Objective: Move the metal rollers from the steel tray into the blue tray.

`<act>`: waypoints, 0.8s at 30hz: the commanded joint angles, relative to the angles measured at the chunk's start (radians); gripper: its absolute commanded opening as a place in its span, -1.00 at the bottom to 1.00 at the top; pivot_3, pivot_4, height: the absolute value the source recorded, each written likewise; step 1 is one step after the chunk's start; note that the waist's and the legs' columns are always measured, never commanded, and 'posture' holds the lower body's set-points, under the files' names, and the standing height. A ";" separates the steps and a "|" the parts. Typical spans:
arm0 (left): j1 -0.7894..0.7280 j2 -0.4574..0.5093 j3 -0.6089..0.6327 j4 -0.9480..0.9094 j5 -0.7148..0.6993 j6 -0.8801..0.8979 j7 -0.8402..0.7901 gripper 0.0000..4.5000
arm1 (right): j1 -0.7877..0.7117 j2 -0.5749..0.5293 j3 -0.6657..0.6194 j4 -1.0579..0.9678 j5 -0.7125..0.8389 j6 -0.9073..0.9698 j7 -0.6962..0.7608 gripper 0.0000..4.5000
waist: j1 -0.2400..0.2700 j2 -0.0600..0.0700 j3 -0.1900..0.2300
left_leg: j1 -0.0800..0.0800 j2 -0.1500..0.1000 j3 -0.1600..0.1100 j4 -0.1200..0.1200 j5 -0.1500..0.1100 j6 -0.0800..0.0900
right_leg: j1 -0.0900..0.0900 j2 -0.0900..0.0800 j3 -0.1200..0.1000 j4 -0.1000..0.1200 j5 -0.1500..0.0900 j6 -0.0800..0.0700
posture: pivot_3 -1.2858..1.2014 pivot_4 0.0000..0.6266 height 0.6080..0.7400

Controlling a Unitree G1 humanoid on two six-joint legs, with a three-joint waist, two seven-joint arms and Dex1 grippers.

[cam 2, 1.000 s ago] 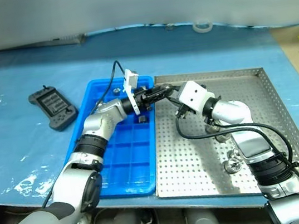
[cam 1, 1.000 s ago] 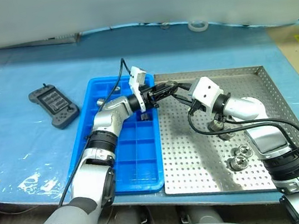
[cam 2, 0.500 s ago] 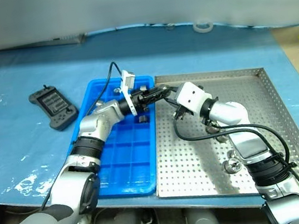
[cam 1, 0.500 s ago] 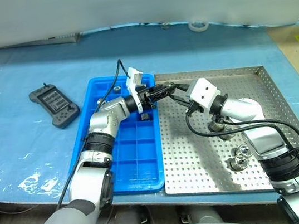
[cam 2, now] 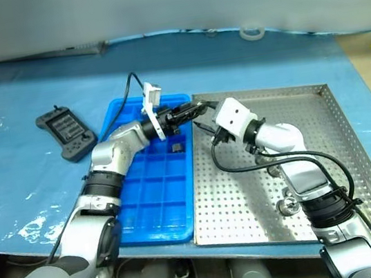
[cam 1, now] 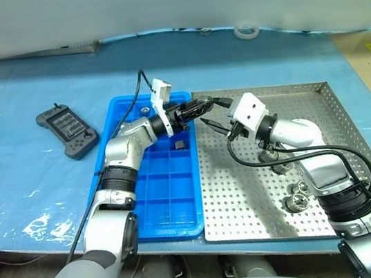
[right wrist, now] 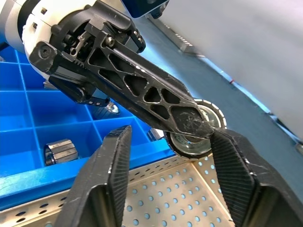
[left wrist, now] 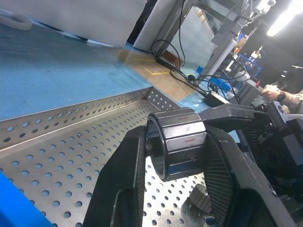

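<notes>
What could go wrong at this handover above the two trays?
The left gripper holds a roller by its sides above the steel tray's edge; a slip drops it back there. The right gripper has its jaws open around that grip and could knock it. Several compartments of the blue tray already hold rollers.

Bright blue on the blue tray [cam 1: 171,183], its grid of square compartments the same shade, beside the steel tray [cam 1: 306,103], silvery and dotted all over with small holes. The metal rollers [cam 1: 297,195] gleam silver-grey (dark centres), one roller [left wrist: 177,142] showing faint red marks between black ribbed fingers [left wrist: 125,189]. At nine o'clock, a dark grey handset [cam 1: 67,131] on light blue sheeting [cam 1: 31,183].
</notes>
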 commanded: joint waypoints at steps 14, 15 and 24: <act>0.223 0.399 0.111 -0.439 -0.149 0.188 -0.086 -0.41 | 0.000 -0.011 -0.025 0.023 0.004 -0.046 -0.002 0.15 | 0.002 0.000 0.000 | 0.000 0.000 0.000 -0.002 0.001 -0.002 | -0.002 0.000 0.000 0.001 0.000 0.000 | -0.07 -0.52 1.00; 0.238 0.417 0.120 -0.464 -0.159 0.194 -0.085 -0.41 | -0.002 -0.010 -0.024 0.028 0.004 -0.048 0.000 0.15 | 0.003 0.000 0.000 | -0.001 0.000 0.000 -0.002 0.001 -0.002 | -0.002 0.000 0.000 0.001 0.000 0.000 | -0.07 -0.52 1.00; 0.611 0.655 0.270 -0.816 -0.252 0.232 -0.107 -0.41 | -0.064 0.027 0.026 0.154 0.013 -0.109 0.073 0.15 | 0.029 0.000 0.000 | 0.001 0.000 0.000 -0.004 0.001 -0.008 | -0.002 0.000 -0.001 0.001 0.000 0.000 | 0.06 -0.52 1.00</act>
